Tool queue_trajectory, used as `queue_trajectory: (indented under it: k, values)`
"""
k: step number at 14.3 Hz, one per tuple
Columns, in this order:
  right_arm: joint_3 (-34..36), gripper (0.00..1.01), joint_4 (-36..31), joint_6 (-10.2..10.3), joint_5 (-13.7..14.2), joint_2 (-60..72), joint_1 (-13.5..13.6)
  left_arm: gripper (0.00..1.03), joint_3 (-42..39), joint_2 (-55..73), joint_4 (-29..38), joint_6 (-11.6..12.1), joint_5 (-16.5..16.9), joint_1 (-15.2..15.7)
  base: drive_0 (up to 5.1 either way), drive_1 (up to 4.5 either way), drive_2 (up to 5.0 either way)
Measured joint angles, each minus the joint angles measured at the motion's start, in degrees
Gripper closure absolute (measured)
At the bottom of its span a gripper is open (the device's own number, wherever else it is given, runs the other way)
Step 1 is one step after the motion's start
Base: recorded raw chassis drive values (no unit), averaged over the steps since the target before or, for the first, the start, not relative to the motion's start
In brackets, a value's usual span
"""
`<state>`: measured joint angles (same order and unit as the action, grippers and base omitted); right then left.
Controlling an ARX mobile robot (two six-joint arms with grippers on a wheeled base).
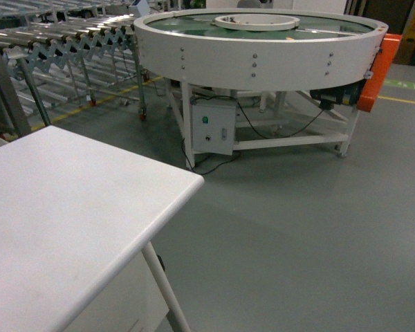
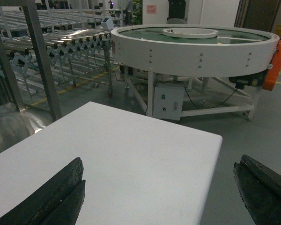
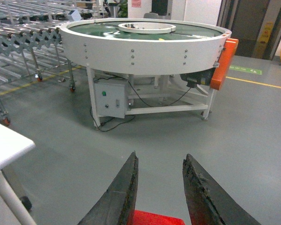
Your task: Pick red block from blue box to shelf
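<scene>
The red block (image 3: 155, 218) sits pinched between the narrowed right gripper (image 3: 158, 187) at 6 o'clock in the right wrist view, likely light, rigid and slick plastic, best squeezed on flat opposite sides; the left gripper (image 2: 159, 192) gapes wide, empty.

1. The red block (image 3: 155, 218) shows only as a strip between the right gripper (image 3: 160, 187) fingers; the bottom edge cuts it off.
2. The left gripper (image 2: 159, 197) fingers are cropped at the bottom edge.
3. Neither gripper appears in the head view.
</scene>
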<state>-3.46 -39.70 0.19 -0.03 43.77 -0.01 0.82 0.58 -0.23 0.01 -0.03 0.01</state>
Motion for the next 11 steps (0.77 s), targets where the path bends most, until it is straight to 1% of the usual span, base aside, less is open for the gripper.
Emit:
queue_trajectory:
  k: [6,11]
  values:
    - [0.0,0.76,-0.1,0.0,0.0,0.0,0.0,0.05,0.0,0.0,0.0,0.0,0.0,0.0,-1.7,2.07,-5.5]
    - [0.0,0.76,-0.2,0.0,0.0,0.0,0.0,0.05,0.0,0.0,0.0,0.0,0.0,0.0,-1.7,-1.73,-1.7]
